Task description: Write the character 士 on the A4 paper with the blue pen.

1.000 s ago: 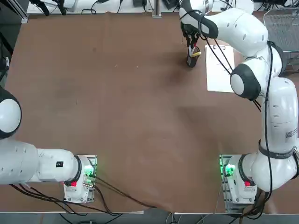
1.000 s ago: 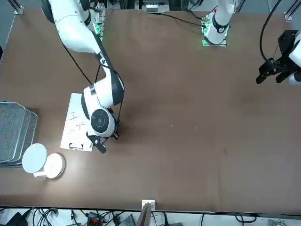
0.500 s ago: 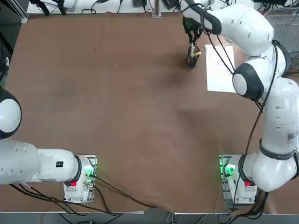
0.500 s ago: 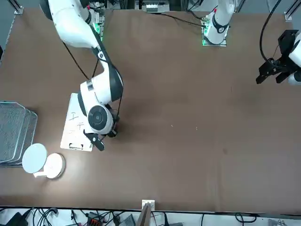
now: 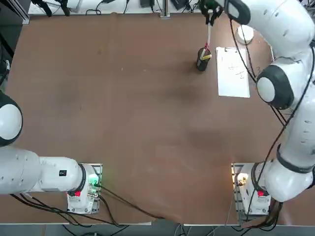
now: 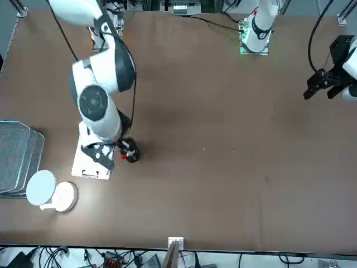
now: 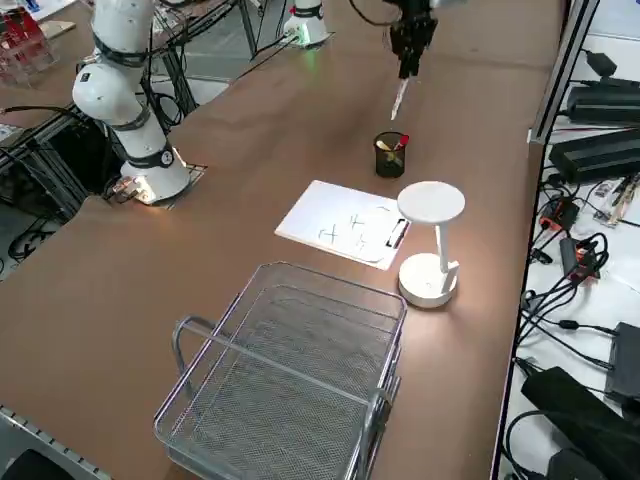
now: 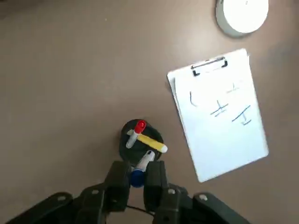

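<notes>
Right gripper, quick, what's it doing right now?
Right gripper: shut on the blue pen, lifted above the pen cup.

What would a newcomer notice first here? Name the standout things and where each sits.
The right gripper hangs high above the table's far edge, shut on the blue pen, which dangles over a black pen cup that holds a red-tipped pen and a yellow pen. Just beside the cup lies the A4 paper, clipped and already bearing faint strokes, with a white round lamp at its clip end.
</notes>
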You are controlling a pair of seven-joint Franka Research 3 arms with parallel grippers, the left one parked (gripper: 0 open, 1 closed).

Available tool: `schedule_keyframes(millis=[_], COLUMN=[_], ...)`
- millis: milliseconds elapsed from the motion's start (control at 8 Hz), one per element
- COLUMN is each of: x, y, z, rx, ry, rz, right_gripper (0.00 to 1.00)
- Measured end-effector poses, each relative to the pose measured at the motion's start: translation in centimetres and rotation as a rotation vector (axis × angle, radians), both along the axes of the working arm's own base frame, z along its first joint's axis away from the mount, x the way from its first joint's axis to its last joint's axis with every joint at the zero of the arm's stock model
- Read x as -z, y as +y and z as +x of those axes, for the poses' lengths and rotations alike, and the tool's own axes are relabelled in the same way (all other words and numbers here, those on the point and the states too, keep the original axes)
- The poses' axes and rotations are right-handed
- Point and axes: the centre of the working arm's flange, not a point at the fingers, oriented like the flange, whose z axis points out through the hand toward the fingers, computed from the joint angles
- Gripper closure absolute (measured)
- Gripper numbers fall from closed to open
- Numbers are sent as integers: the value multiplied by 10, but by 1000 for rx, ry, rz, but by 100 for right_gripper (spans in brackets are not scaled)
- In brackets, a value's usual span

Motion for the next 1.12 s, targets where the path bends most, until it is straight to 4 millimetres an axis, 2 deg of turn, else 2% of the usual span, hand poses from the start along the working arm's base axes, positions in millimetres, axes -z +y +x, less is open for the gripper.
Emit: schedule_keyframes(millis=[125,250,375,875,1125], x=[-18,-26,-26,1,20], y=[-20,-45,-72,-163,-195], z=[-6,-12,-19,-54,-74], rx=[-81,-145,-193,-355,-414], ry=[12,38,69,83,50], rz=[-7,-21,-32,-16,-4], right_gripper=[81,81,81,81,81])
